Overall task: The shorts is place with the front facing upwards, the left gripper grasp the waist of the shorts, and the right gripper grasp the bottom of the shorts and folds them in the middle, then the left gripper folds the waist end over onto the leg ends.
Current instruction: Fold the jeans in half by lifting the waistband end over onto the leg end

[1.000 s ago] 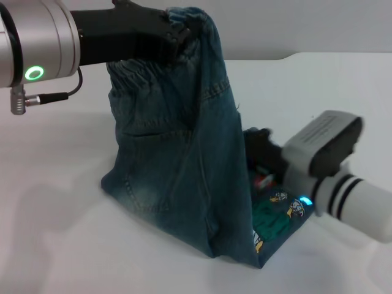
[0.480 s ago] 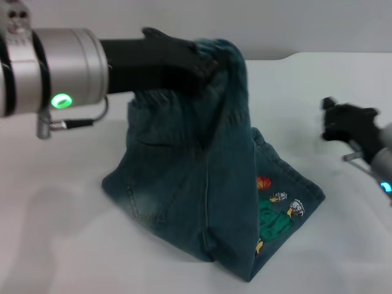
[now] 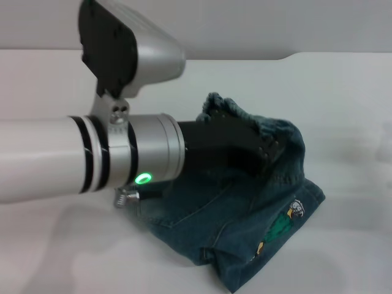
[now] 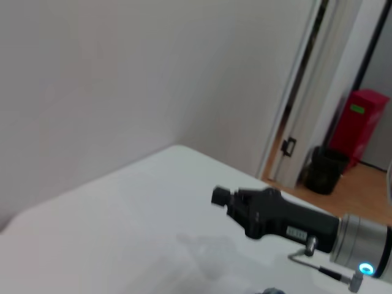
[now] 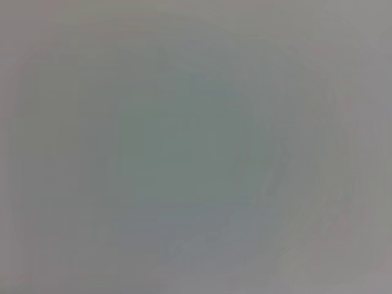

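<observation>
1. White tabletop (image 3: 343, 110) fills the head view, with a pale grey wall (image 3: 275, 24) behind its far edge.
2. Denim shorts (image 3: 245, 239) lie in a folded heap right of the middle of the tabletop, near the front edge, with a cartoon print (image 3: 285, 223) showing on the right leg end.
3. From the left, the left arm (image 3: 61, 162) stretches across the picture, and its silver wrist with a green light (image 3: 143, 179) hides the left part of the shorts.
4. At the end of that arm, the left gripper (image 3: 266, 147) has its jaws clenched on the gathered waist (image 3: 229, 110) of the shorts, holding that end low over the heap, above the leg ends.
5. A grey and black camera housing (image 3: 122, 52) on the arm stands up in front of the far tabletop.
6. In the left wrist view the right gripper (image 4: 222, 196) hovers above bare tabletop, well apart from the shorts; its jaws are closed.
7. Beyond it in the same view are an open doorway (image 4: 349, 110), a red bin (image 4: 358, 125) and a black bin (image 4: 323, 171) on a wooden floor.
8. Only a blurred grey field shows in the right wrist view.
</observation>
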{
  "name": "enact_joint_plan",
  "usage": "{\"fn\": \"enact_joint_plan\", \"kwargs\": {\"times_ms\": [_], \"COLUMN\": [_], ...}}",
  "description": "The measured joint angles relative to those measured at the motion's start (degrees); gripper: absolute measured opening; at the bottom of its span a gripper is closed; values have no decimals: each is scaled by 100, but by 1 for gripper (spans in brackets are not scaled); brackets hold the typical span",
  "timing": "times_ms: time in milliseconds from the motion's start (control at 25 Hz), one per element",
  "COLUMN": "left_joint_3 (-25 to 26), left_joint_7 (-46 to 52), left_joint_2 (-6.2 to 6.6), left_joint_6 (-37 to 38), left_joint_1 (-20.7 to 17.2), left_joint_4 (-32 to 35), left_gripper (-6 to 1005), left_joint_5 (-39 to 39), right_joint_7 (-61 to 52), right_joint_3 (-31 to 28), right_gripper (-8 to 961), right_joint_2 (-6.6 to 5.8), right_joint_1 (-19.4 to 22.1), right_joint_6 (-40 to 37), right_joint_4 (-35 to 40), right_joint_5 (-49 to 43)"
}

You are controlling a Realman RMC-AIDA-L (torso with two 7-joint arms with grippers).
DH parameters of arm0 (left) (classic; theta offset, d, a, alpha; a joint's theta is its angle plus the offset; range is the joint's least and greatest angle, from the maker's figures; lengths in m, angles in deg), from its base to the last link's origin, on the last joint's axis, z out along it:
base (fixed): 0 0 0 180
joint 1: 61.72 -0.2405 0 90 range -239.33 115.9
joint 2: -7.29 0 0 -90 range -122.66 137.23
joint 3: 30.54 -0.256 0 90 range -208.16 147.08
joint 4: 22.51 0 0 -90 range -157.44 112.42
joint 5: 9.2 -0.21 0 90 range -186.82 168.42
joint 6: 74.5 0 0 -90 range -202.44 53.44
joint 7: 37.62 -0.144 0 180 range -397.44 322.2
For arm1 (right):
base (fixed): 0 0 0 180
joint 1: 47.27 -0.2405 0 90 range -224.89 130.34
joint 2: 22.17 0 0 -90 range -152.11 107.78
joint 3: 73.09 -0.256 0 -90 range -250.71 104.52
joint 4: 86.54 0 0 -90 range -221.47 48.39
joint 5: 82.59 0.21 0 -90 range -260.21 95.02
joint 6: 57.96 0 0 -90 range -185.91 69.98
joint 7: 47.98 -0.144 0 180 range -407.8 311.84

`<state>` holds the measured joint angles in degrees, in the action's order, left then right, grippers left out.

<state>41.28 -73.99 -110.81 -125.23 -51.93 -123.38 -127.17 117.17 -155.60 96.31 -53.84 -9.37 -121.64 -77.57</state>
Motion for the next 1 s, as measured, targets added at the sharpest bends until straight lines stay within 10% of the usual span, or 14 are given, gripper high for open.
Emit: {"fn": "enact_joint_plan", "kwargs": {"times_ms": [320, 1000], "left_joint_3": [-661, -1361], "left_joint_7": [-669, -1332], "left_joint_2": [-15, -16], "left_joint_6": [921, 1848], "left_joint_1": [235, 768], "left_joint_4": [1074, 1466], "left_gripper": [57, 538], "left_joint_5": [687, 1006], "right_joint_7": [1, -9], "right_joint_3": [-228, -165], "right_gripper": [-1, -1], "right_joint_2": [21, 26], "right_joint_1": [240, 466], "right_joint_6": [237, 254], "right_joint_4": [-130, -473], "right_joint_5": [-370, -721]}}
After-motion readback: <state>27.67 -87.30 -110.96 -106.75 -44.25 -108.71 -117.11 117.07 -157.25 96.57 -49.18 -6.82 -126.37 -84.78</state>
